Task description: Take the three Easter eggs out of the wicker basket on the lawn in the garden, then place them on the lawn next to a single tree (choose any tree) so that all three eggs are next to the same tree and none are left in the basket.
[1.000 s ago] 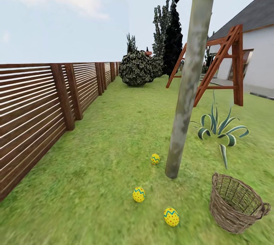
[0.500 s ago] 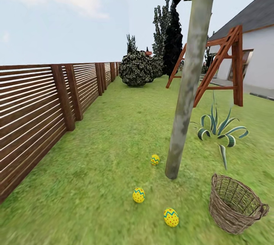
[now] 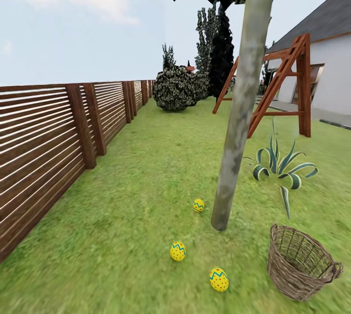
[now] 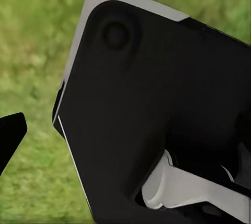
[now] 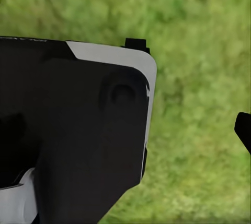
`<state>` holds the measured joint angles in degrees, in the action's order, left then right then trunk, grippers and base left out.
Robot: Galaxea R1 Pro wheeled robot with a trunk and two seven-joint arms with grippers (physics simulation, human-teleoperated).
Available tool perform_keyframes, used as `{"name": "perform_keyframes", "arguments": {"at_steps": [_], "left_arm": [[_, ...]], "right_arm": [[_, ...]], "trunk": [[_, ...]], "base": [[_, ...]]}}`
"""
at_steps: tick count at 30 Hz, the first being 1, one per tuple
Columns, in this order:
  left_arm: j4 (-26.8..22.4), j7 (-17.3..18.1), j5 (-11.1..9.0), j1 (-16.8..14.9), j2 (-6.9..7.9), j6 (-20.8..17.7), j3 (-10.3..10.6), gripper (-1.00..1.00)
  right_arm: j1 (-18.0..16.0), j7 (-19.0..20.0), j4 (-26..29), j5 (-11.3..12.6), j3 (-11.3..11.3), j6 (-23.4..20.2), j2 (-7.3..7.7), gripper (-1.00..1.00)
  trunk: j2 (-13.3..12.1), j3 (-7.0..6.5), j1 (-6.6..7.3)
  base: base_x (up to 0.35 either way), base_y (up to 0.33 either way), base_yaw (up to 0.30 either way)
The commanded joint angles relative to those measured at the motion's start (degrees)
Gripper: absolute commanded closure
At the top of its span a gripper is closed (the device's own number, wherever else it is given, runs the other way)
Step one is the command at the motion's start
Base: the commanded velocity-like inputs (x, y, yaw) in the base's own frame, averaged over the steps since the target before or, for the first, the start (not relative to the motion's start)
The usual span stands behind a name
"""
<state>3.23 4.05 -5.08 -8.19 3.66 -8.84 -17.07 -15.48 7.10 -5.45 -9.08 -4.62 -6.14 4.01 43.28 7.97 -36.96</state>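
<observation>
Pincer states cannot be read from any of the views, so the risks have to be judged from the scene alone.

Head view: three Easter eggs lie on the lawn [image 3: 146, 177] beside the tree [image 3: 242, 104], whose slim trunk rises into a dark crown cut off by the frame's top. The far egg [image 3: 198, 205] sits just beside the trunk's foot; the middle egg [image 3: 178, 250] and the near egg [image 3: 219, 279] lie a little further out, apart from each other. The wicker basket [image 3: 298, 270] stands on the grass on the other side of the trunk, tilted, and what shows of its inside looks empty; part of its floor is hidden behind the near wall, so I cannot fully rule out something there. By my judgement the task looks essentially done. The danger now is a wheel or arm nudging an egg so it rolls away from the tree, or the two outer eggs being counted as too far from the trunk. A striped spiky plant [image 3: 280, 165], a wooden swing frame [image 3: 287, 85] and a slatted fence [image 3: 53, 128] stand round about.

Left wrist view: a dark housing with a pale edge [image 4: 157, 119] blocks most of the grass; a black tip [image 4: 10, 135] pokes in at one edge. Whether the left pincer is spread or pressed together I cannot tell.

Right wrist view: a similar dark housing [image 5: 78, 135] covers half the frame over grass, with a black sliver [image 5: 243, 130] at the border. The right pincer's state is likewise unreadable, and nothing shows held.
</observation>
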Motion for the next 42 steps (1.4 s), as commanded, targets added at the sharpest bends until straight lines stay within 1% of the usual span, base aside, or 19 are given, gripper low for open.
{"name": "perform_keyframes", "arguments": {"at_steps": [1, 42], "left_arm": [[0.11, 0.17, -0.54, -0.07, 0.00, -0.11, -0.05, -1.00], [0.11, 0.17, -0.47, -0.07, -0.41, -0.04, 0.02, -1.00]], "right_arm": [[-0.07, 0.11, -0.08, -0.58, -0.48, -0.10, 0.03, -1.00], [-0.07, 0.11, -0.08, -0.59, -0.48, -0.10, -0.14, -1.00]], "trunk": [[-0.35, -0.18, 0.21], [-16.79, -11.38, 9.22]], "base": [[0.000, 0.000, 0.000], [0.000, 0.000, 0.000]]}}
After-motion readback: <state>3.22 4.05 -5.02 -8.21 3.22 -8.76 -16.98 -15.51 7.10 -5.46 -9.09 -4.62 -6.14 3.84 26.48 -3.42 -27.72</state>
